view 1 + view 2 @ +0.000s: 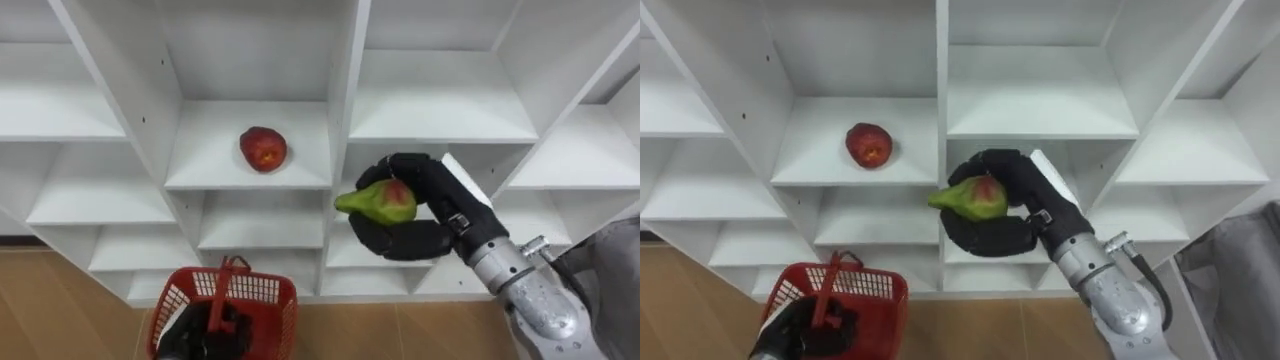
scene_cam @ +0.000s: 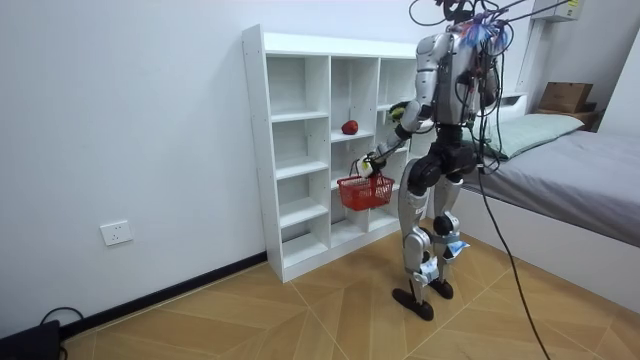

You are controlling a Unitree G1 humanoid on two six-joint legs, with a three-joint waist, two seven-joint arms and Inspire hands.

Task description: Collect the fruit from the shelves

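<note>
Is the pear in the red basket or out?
Out. The right hand holds the pear before the shelf unit, apart from the basket.

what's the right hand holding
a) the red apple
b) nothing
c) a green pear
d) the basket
c: the right hand is curled round the pear, while the apple lies on a shelf and the left hand holds the basket by its handle.
</note>
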